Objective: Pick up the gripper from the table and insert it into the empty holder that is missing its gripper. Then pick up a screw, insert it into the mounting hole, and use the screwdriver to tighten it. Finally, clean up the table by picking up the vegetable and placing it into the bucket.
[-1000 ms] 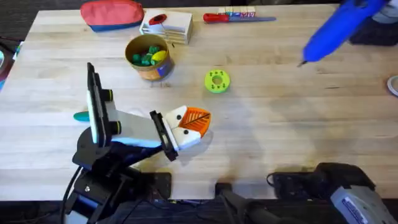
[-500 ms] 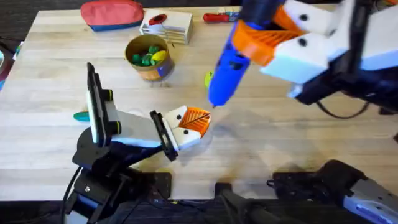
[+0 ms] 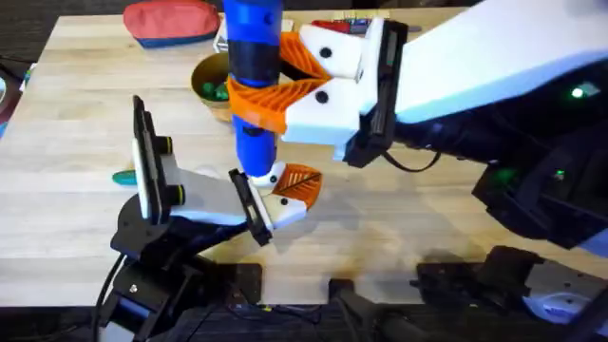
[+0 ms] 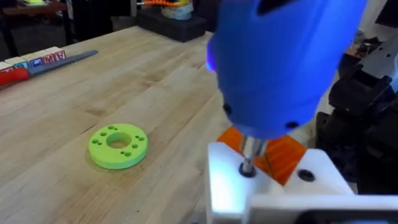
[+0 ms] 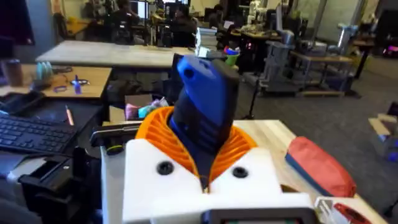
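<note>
The right arm reaches from the near right across the middle, its hand [image 3: 275,85] clamped around the screwdriver [image 3: 252,57]. The left arm sits low at the near left, its hand [image 3: 285,195] pointing right.

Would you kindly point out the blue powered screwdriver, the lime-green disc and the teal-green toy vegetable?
Blue powered screwdriver [image 3: 253,57]: overhead view, barrel.
Lime-green disc [image 4: 118,145]: left wrist view, top face.
Teal-green toy vegetable [image 3: 123,177]: overhead view, visible end.

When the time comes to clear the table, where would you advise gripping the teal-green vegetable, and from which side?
Across its narrow middle, coming from above. The vegetable lies flat on the table, elongated, just beyond the left arm's black frame, so its long sides look the easiest to pinch. Much of it is hidden, so this is a guess.
</note>
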Available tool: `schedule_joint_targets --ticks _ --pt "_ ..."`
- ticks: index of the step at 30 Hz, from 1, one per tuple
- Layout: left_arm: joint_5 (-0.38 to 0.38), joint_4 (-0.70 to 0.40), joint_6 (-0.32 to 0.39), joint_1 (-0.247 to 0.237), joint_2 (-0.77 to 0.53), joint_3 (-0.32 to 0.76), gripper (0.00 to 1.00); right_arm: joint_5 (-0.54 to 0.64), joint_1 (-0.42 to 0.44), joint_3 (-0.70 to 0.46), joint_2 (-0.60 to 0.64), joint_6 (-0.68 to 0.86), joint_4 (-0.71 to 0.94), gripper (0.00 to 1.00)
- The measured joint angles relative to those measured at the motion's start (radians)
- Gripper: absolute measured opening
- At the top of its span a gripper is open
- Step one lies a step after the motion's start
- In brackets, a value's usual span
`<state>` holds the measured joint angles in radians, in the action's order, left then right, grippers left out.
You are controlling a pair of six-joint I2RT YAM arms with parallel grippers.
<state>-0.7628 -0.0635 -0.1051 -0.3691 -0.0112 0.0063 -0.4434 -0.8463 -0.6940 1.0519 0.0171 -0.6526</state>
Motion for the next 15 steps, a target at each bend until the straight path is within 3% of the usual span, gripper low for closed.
schedule_joint_targets --ticks 15 --pt "0.0 0.0 0.0 0.0 0.0 0.0 0.014 -0.021 0.0 0.001 -0.046 0.085 0.071 0.007"
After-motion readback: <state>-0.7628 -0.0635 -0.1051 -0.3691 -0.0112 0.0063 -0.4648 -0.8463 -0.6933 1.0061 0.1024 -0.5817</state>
